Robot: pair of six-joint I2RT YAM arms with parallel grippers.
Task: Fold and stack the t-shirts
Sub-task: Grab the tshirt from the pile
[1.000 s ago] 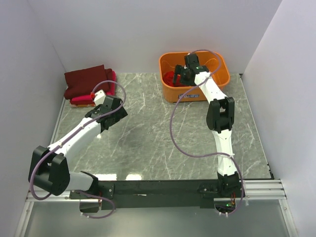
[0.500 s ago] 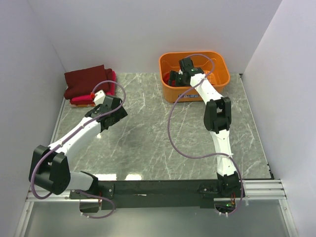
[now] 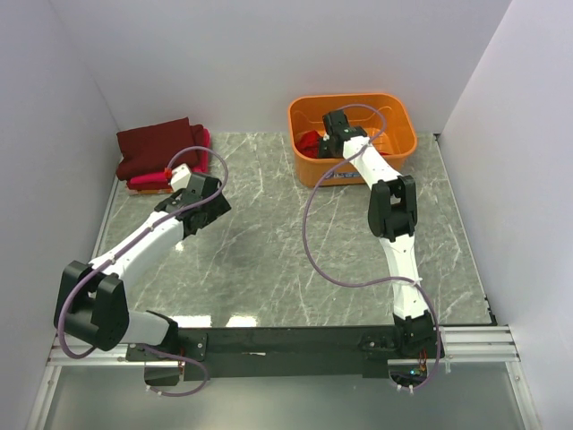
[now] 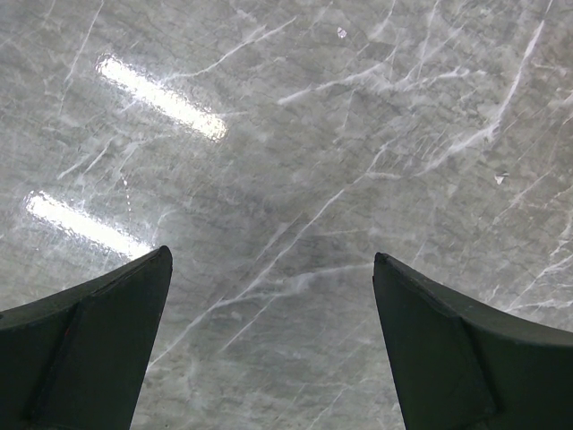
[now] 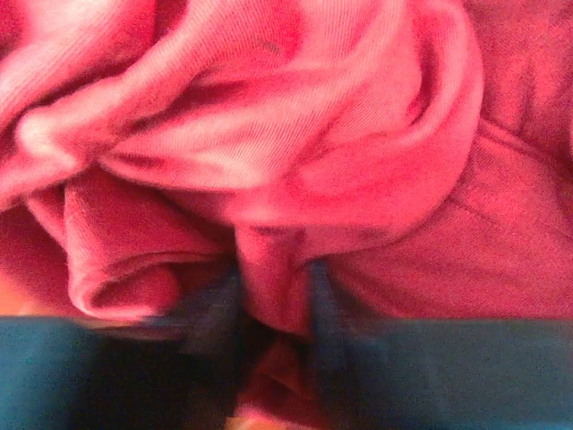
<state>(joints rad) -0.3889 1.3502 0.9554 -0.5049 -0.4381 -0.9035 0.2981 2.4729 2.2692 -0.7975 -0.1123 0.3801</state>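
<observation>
Wrist view alone shows right gripper [image 5: 273,309] pinching red t-shirt [image 5: 269,134].

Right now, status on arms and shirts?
Right gripper shut on crumpled red cloth t-shirt in orange plastic basket. Left gripper open, over grey marble table. No obstruction seen.

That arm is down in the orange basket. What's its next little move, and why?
Probably lift straight up. The right end effector looks closed on a fold of the red t-shirt inside the orange basket, so raising it should pull the shirt clear of the walls before carrying it to the table.
</observation>
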